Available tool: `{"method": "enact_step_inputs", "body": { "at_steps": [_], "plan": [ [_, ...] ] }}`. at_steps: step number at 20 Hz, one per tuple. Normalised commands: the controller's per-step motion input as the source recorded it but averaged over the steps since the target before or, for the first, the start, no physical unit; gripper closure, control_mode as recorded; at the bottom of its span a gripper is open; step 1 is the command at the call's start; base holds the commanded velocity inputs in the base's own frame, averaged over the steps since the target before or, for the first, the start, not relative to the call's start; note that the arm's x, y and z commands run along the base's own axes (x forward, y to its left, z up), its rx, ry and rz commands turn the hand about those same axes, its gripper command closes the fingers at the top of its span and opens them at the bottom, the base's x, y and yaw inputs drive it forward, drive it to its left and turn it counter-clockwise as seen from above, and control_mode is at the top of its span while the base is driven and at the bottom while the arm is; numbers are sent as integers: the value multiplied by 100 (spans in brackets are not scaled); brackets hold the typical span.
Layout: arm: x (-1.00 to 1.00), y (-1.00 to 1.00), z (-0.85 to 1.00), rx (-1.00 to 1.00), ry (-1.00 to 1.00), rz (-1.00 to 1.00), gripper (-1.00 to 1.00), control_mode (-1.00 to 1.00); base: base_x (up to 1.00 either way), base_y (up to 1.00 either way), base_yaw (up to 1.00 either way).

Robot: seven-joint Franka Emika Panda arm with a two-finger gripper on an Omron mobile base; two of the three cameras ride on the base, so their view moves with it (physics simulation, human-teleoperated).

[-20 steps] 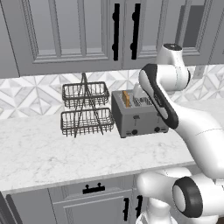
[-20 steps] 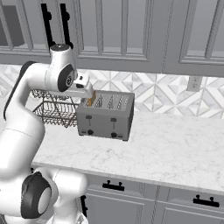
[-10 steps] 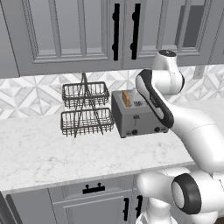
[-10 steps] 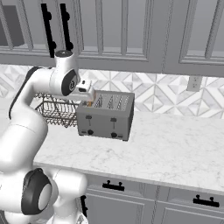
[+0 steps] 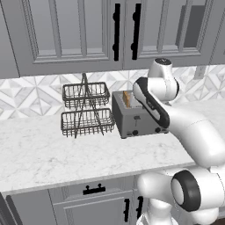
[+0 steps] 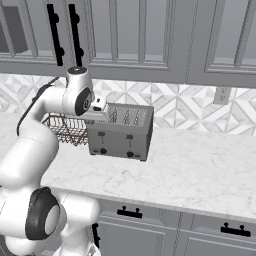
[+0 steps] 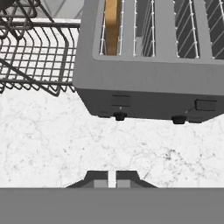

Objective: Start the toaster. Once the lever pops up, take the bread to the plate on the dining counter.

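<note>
**Pre-press: gripper poised above toaster front, lever not yet down**

Step in hand, by my reading: starting the toaster [image 7: 148,83]. The gripper [image 7: 111,178] hangs over the bare marble counter [image 7: 65,140] in front of it, finger tips nearly touching, nothing between them. In the hand view the left lever [image 7: 120,100] sits at 12 o'clock from the tips, the knob [image 7: 119,116] just under it. The bread [image 7: 111,26] stands in the leftmost slot, crust showing above the rim, so toasting likely has not begun.

Next move calls for bringing the closed tips onto that lever and pressing it down.

Wire rack [image 5: 85,110] sits at 9 o'clock of the toaster, just beside it.

Hard to make out: the arm covers the toaster's right half in the left base view; the lever's exact height is unclear.
</note>
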Motion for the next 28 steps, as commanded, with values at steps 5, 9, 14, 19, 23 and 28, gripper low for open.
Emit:
{"method": "enact_step_inputs", "body": {
  "at_steps": [5,9,14,19,23,28],
  "plan": [
    [13,0,-33,-3,1,0,100,-100,0,0,0],
    [11,0,-31,-2,2,0,100,-100,0,0,0],
    [13,0,-29,0,1,0,100,-100,0,0,0],
    [25,0,-26,0,0,0,100,-100,0,0,0],
    [35,0,-19,0,0,0,100,-100,0,0,0],
    [39,0,-9,0,1,0,100,-100,0,0,0]
  ]
}}
